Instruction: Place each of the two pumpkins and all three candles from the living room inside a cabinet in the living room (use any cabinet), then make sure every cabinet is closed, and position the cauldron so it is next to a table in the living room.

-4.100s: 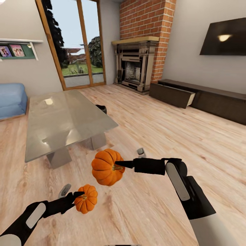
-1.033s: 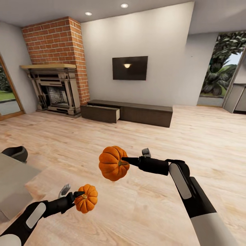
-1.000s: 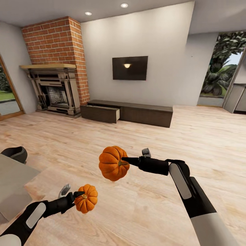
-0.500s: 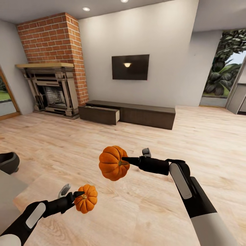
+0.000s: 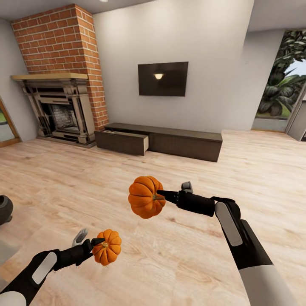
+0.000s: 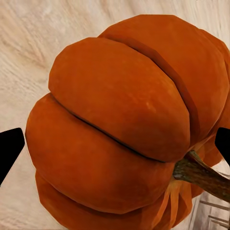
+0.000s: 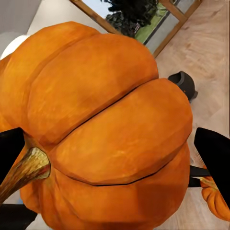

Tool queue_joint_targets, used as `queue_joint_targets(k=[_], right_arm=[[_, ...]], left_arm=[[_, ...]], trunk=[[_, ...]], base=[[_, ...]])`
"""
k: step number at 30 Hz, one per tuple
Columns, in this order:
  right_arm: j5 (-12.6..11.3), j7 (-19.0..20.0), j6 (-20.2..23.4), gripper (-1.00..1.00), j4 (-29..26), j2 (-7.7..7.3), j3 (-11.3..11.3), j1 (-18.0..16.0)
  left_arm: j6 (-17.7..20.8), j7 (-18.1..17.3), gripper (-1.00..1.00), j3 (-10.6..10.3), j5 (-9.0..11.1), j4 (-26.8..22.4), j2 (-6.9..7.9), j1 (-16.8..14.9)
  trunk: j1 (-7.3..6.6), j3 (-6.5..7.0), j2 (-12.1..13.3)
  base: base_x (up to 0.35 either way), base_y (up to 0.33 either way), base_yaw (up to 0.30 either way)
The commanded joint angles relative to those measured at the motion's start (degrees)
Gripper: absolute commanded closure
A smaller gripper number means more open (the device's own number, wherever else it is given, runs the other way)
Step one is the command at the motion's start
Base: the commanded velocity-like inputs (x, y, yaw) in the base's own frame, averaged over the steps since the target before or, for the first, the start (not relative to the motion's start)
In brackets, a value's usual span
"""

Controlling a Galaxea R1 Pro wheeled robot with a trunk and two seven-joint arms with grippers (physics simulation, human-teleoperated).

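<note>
Currently carried: larger pumpkin, pinched at the stem by the right gripper; smaller pumpkin, pinched by the left gripper. Both held above the floor, presumably for transport. Destination: cabinet ahead, one drawer open.

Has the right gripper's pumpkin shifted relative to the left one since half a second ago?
Yes. The right gripper has carried its pumpkin slightly up and rightward, judged against the left gripper and its pumpkin.
</note>
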Motion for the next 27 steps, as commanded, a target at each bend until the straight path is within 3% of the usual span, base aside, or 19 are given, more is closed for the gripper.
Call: queue_joint_targets(k=[1,18,27], right_arm=[[-0.81,0.17,0.49,1.00,-0.01,-0.03,-0.03,-0.05],[-0.74,0.15,0.30,1.00,0.20,-0.05,-0.05,-0.05],[-0.58,0.34,0.23,1.00,-0.11,-0.09,-1.39,-0.05]], left_arm=[[0.43,0.08,1.00,-0.04,0.81,-0.05,0.03,-0.04],[0.43,0.07,1.00,0.02,0.85,0.00,0.03,-0.04],[0.44,0.04,1.00,0.02,0.90,0.04,0.11,-0.04]], trunk=[[0.02,-0.15,-0.03],[0.02,-1.68,-0.03],[0.02,-1.78,-0.03]], base=[[0.342,0.000,0.000],[0.342,0.000,0.000],[0.342,0.000,0.000]])
